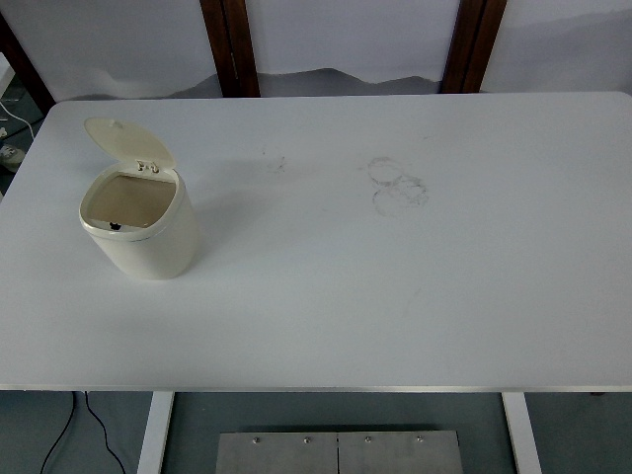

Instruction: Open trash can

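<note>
Trash can: stands upright at the left side of the table.
Lid: raised, tilted back on its hinge; opening exposed.
Hands: neither robot hand is in view; finger state cannot be told.
Task status: judged complete; nothing visibly remains.

One trash can with one lid, on one table.

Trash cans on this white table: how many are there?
1. The cream trash can stands on the left part of the table, its lid flipped up. Nothing hides another.
</note>
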